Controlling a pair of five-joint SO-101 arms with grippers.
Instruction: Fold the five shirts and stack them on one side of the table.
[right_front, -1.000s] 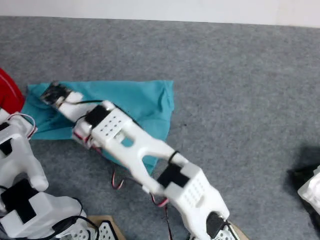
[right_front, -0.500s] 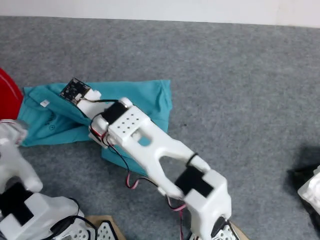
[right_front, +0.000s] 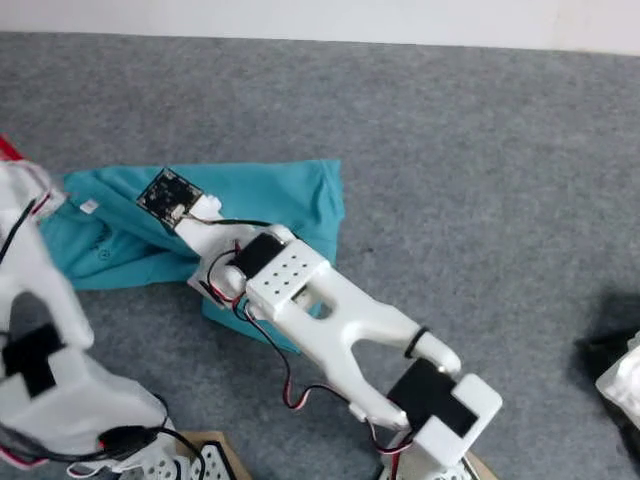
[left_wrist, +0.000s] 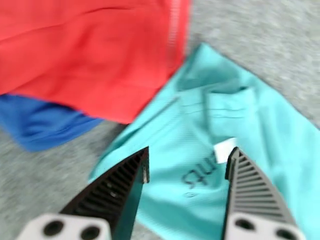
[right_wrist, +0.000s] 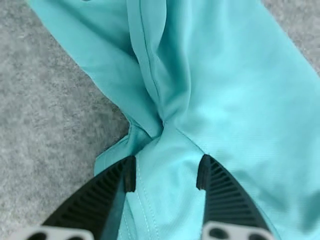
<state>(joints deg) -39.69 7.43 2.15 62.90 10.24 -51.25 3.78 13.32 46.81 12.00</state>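
Grey carpeted table (right_front: 480, 150) backs the high view, where the right arm (right_front: 330, 310) has drawn back across the teal shirt (right_front: 290, 200) from its edge toward its middle, and the left arm (right_front: 40, 330) has swung up beside it. From the left wrist, we see the left gripper (left_wrist: 187, 157) spread above the collar label, with the red shirt (left_wrist: 90, 55) and blue shirt (left_wrist: 35, 130) near. From the right wrist, the right gripper (right_wrist: 165, 167) is spread over a bunched seam, gripping nothing. We judge this fold unfinished.

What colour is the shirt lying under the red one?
The shirt is blue; left wrist view shows it best.
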